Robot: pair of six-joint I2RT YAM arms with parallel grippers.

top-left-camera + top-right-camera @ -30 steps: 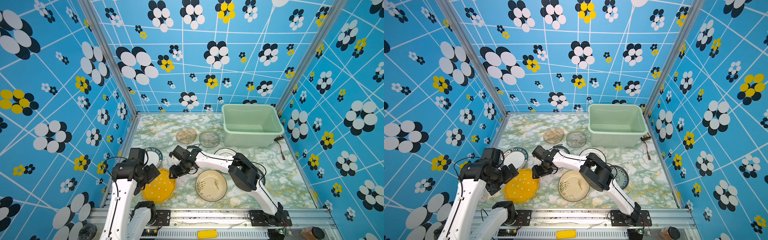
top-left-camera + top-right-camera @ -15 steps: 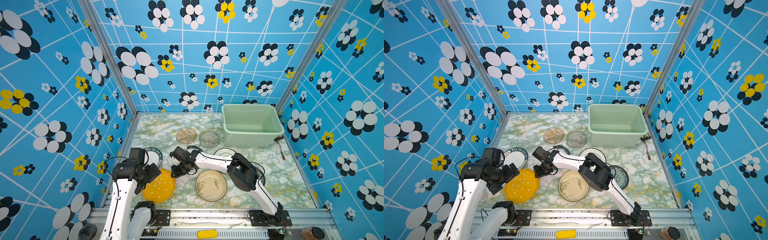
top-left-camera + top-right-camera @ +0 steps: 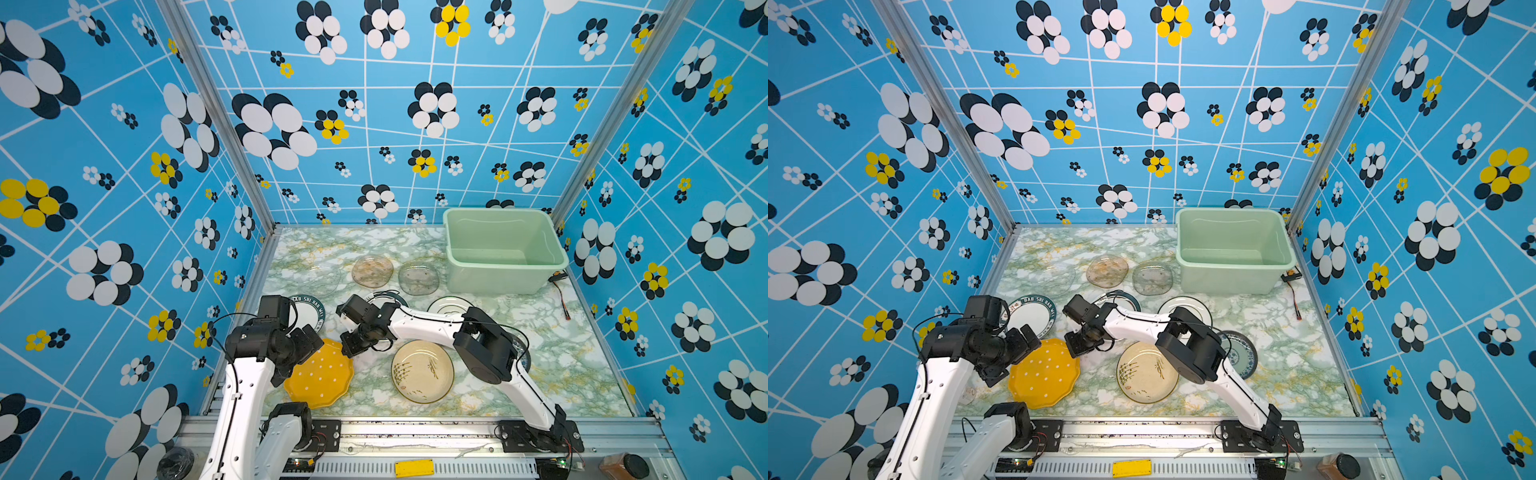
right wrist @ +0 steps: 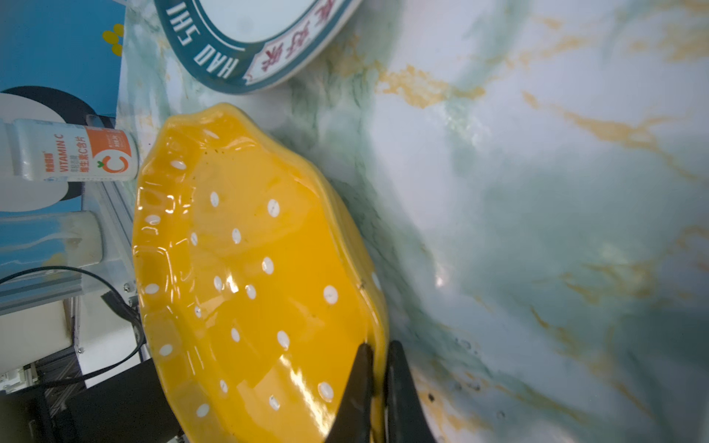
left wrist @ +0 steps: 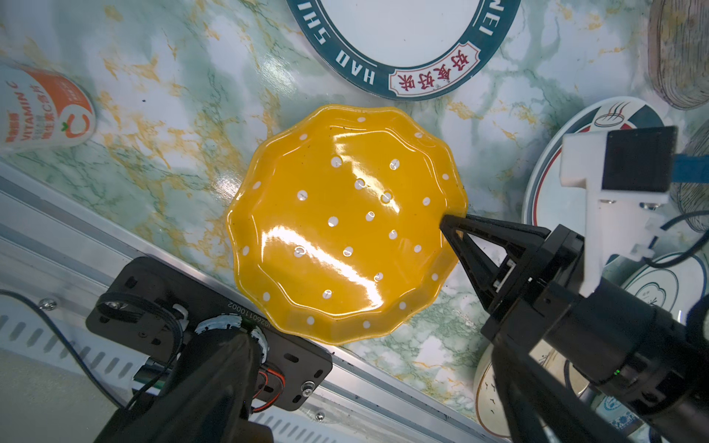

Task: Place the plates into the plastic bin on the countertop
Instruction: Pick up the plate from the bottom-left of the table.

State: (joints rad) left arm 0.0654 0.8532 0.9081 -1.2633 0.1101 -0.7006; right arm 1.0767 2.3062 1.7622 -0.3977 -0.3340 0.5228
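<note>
Starting far left: spotted a vitamin C tube [image 5: 46, 111] standing on the countertop [image 3: 552, 353] near the yellow plate [image 3: 320, 378]. Could get knocked by a sloppy swing. Next over, left gripper [image 3: 297, 357] spread wide, holding nothing, hovering above that plate's left side. Easy to clip on the way up, same for the white dark-rimmed plate [image 3: 309, 309] just behind. Then the right gripper [image 4: 380, 383], pinched down tight on the yellow plate's rim at one scalloped edge only. Glossy glaze plus a thin one-sided pinch, so probably prone to pivoting, sagging or sliding out mid-lift. Also worth watching the cream plate [image 3: 422, 372] just beside the right arm. Finally, far right at the back corner, the plastic bin [image 3: 494, 280], empty and well apart from the yellow plate. Long carry over glass plates [image 3: 372, 270], so plenty of room for dropping and chipping.
</note>
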